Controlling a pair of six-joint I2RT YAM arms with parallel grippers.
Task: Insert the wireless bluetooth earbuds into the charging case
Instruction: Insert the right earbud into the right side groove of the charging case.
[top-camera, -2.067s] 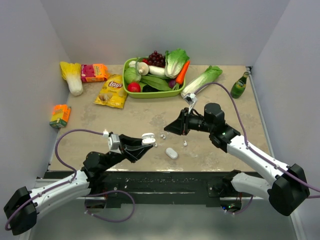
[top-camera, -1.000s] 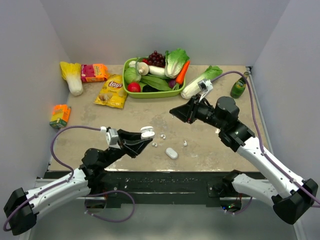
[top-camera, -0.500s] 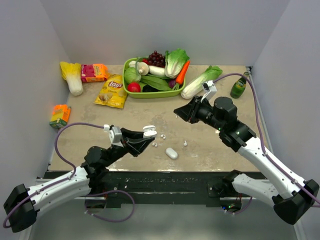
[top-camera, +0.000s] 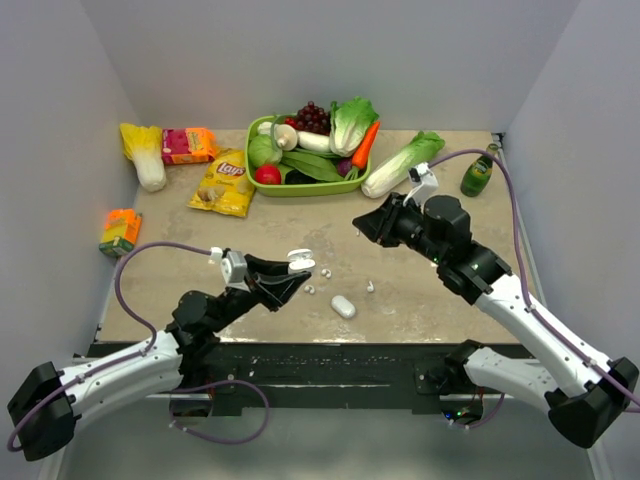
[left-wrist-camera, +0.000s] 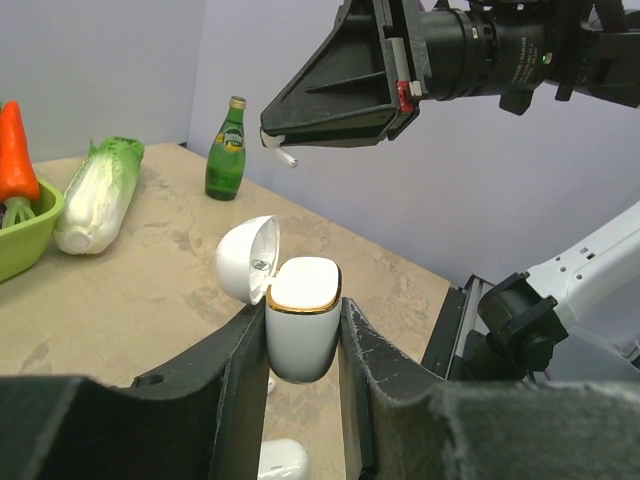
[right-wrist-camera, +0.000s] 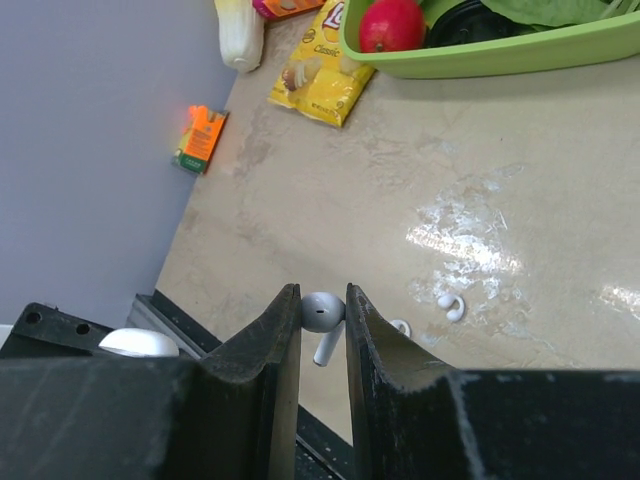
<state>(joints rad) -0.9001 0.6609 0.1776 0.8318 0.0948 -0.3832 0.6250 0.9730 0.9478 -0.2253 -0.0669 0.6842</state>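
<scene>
My left gripper (top-camera: 293, 272) is shut on a white charging case (left-wrist-camera: 303, 315) with a gold rim. It holds the case upright above the table, with the lid (left-wrist-camera: 247, 259) flipped open to the back. My right gripper (top-camera: 361, 229) hovers higher up and to the right of it. Its fingers are shut on the head of one white earbud (right-wrist-camera: 322, 312), stem pointing down. That earbud's stem (left-wrist-camera: 284, 154) also shows in the left wrist view, above the case. Three more earbuds (top-camera: 325, 271) (top-camera: 310, 290) (top-camera: 370, 286) lie loose on the table.
A second white case (top-camera: 343, 306), closed, lies on the table below the held one. At the back are a green basket (top-camera: 300, 187) of vegetables, a chips bag (top-camera: 224, 183), a loose cabbage (top-camera: 402, 163) and a green bottle (top-camera: 477, 173). An orange carton (top-camera: 120, 231) sits left.
My right gripper has risen further above the table with the earbud and drawn back to the right. My left gripper has carried the open case slightly up.
</scene>
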